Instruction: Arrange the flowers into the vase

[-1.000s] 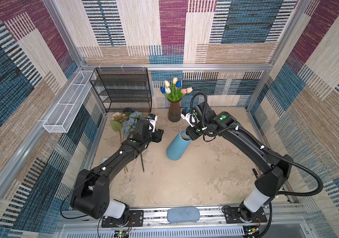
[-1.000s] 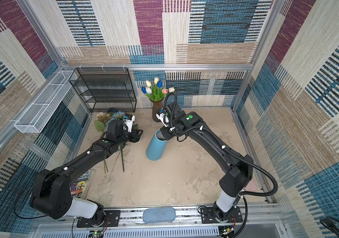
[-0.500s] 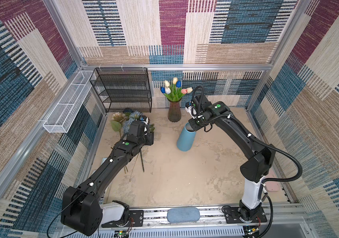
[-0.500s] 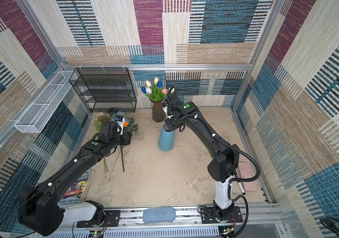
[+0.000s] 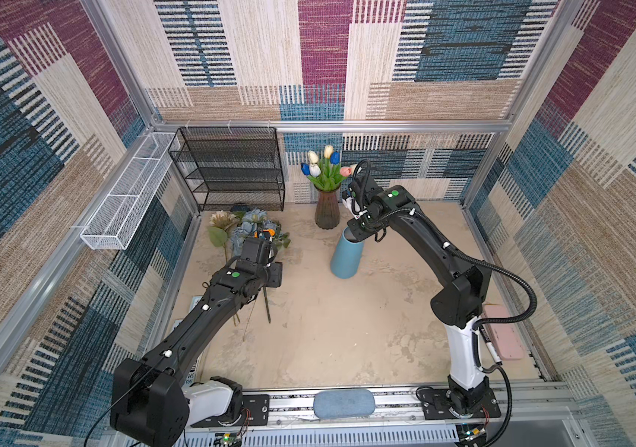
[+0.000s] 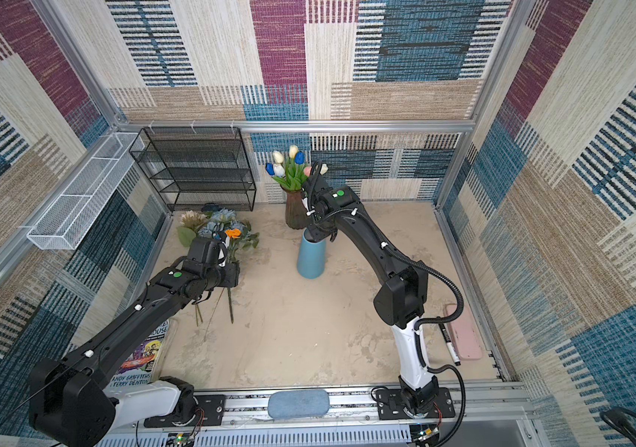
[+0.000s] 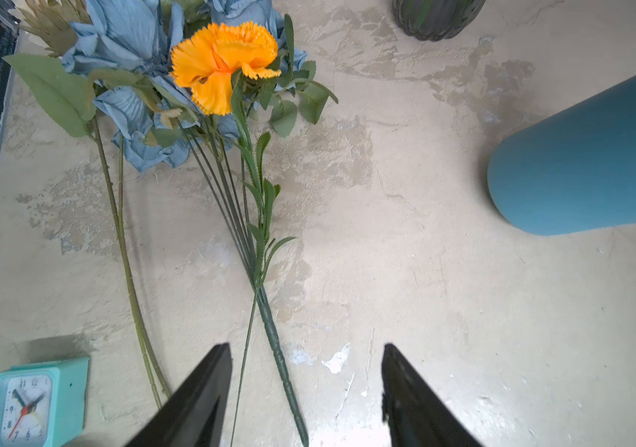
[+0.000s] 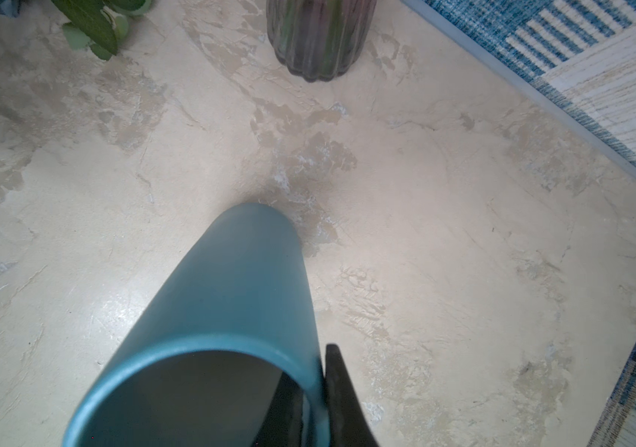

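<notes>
Top views: loose flowers lay on the worktop at the back left, in front of the black rack. None were in the blue vase yet. The left arm reached over their stems. The blue vase stood mid-worktop, about upright, with the right arm at its mouth. Tulips sat in a brown vase just behind it.

Left wrist: left tool was open and held nothing. It straddled the green stem of the orange bloom, and a thin wire stem ran between the jaws too. The dusty-blue bunch overlapped the orange flower further up. A clock stood nearby.

Right wrist: right tool was clamped on the blue vase's rim, one finger inside and one outside.

Risks: closing here would likely catch both stems and drag the blue bunch along, since they cross. A grasp this far from the bloom could let the head droop and miss the mouth. The rim pinch looked thin, so a stem pushing sideways could tip or twist the vase into the brown one.
</notes>
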